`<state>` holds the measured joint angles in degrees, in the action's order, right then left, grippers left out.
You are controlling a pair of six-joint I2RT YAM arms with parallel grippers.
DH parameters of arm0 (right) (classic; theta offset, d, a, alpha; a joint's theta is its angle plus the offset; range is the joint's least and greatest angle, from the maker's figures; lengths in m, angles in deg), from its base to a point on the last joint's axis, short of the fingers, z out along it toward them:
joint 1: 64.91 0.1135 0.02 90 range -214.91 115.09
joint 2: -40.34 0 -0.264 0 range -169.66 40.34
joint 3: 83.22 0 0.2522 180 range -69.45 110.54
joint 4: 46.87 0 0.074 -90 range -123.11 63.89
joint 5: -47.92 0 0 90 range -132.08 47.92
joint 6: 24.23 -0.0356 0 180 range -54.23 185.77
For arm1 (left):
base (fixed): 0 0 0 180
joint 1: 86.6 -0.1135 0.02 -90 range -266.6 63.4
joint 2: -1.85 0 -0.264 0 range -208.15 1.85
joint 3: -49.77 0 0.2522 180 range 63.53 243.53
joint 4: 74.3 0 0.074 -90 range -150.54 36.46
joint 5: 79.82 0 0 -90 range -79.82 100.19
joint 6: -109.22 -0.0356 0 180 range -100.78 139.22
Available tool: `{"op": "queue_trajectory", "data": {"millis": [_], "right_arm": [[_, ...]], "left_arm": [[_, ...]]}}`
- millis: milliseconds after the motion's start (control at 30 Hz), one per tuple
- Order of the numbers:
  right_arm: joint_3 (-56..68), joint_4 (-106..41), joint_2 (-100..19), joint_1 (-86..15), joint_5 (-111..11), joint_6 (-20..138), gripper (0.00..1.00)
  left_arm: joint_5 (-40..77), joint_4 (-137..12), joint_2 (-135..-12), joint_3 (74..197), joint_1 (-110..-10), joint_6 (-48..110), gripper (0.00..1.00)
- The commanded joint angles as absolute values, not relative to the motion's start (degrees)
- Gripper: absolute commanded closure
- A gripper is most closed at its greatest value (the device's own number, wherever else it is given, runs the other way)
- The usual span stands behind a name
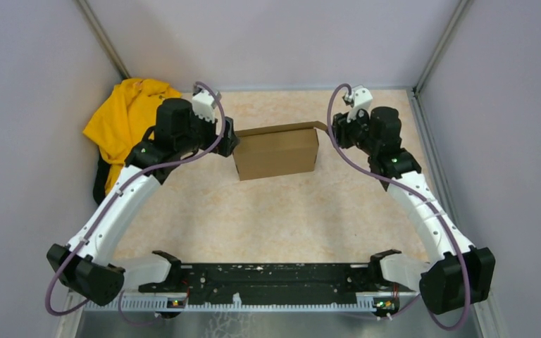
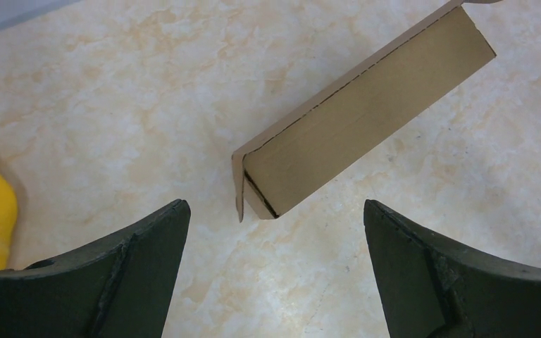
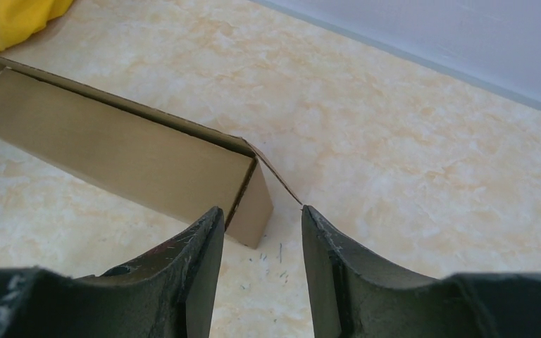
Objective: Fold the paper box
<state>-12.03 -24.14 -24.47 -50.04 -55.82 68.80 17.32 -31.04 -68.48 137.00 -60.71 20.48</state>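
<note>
The paper box (image 1: 276,155) lies on the marbled bench (image 1: 289,218), toward the far side and about midway across, between the wrists of the left arm (image 1: 123,204) and the right arm (image 1: 423,204). It is folded into a shallow brown block. A thin flap (image 3: 275,176) stands loose along its far top edge and runs out past the right-hand corner.

The left jaws are spread wide, one on each side of the left wrist view. The box's left end sits just ahead of the gap and clear of both. A small tab (image 2: 238,183) sticks out at that end.

The right jaws stand narrow, with bare bench showing between them. The box's right end corner is just beyond their tips. The flap's point reaches the tip of one of them; we cannot tell whether it touches. Nothing is pinched between them.

A yellow cloth (image 1: 123,116) lies bunched at the far left of the bench, well apart from the box.
</note>
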Motion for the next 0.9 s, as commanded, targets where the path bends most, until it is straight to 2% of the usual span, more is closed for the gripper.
{"op": "queue_trajectory", "data": {"millis": [0, 233, 467, 867], "right_arm": [[-6.61, -23.20, -24.13, -49.26, -59.87, 72.11, 0.55], [-0.97, -17.14, -29.97, -49.27, -64.30, 75.77, 0.56], [3.54, -14.63, -35.58, -49.27, -63.95, 77.12, 0.67], [5.62, -14.77, -39.15, -49.27, -60.94, 78.08, 0.67]], "left_arm": [[12.50, -29.62, -64.61, 136.83, -60.61, 16.63, 0.01], [11.08, -28.72, -63.18, 134.11, -60.59, 15.06, 0.07], [10.73, -28.96, -64.86, 133.42, -60.58, 16.14, 0.17], [11.54, -31.37, -68.34, 133.70, -60.58, 16.42, 0.17]]}}
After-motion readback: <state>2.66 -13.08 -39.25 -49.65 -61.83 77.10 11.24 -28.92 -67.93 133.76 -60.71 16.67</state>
